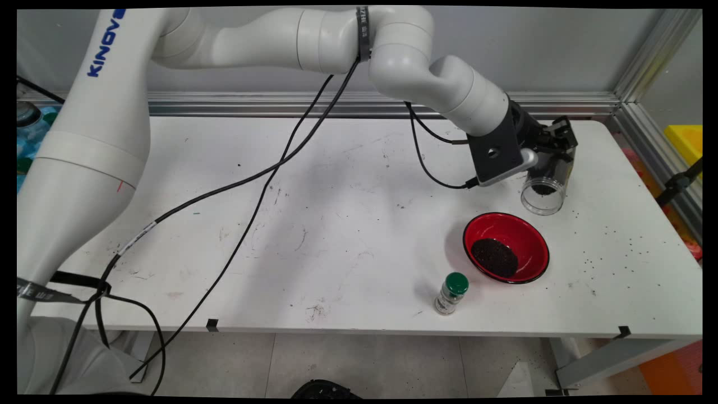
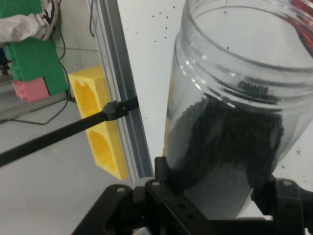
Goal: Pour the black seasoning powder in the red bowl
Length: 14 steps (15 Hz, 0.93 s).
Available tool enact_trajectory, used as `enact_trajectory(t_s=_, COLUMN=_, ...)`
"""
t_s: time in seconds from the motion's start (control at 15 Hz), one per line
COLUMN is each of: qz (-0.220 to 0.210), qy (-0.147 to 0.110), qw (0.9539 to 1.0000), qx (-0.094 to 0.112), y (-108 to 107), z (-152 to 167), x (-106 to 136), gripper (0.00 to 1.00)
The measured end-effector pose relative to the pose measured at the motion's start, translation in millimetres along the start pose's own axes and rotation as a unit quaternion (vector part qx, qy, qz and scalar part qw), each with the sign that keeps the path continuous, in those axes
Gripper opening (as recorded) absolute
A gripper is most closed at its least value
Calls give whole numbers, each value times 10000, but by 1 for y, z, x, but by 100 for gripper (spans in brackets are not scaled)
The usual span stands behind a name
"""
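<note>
Fingers [image 2: 215, 188] clamped on either side of a clear plastic jar [image 1: 545, 188], held tilted over the tabletop [image 1: 336, 224] with its open mouth pointing down toward 7 o'clock, so that the dark seeds [image 2: 230, 142] left inside lie heaped against the lower wall down to just inside the mouth. Below the jar, at about 7 o'clock from it and apart from it, a red bowl [image 1: 506, 247] with a black rim, carrying a dark pile of the same seeds; probably set there to catch what leaves the mouth. Just beside the bowl at 8 o'clock, a small shaker bottle with a green cap [image 1: 451, 293], upright. Loose seeds [image 1: 622, 247] scattered at 3 o'clock of the bowl. Jar's base hidden behind the hand in the main view; bottle's contents too small to make out
</note>
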Motion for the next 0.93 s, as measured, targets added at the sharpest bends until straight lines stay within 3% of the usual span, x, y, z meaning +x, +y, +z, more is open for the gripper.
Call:
enact_trajectory(t_s=0.4, qz=842, qy=-113, qw=9964, qx=82, y=1, z=7, x=7, gripper=0)
enact_trajectory(t_s=0.93, qz=1620, qy=-185, qw=9865, qx=179, y=2, z=13, x=14, gripper=0)
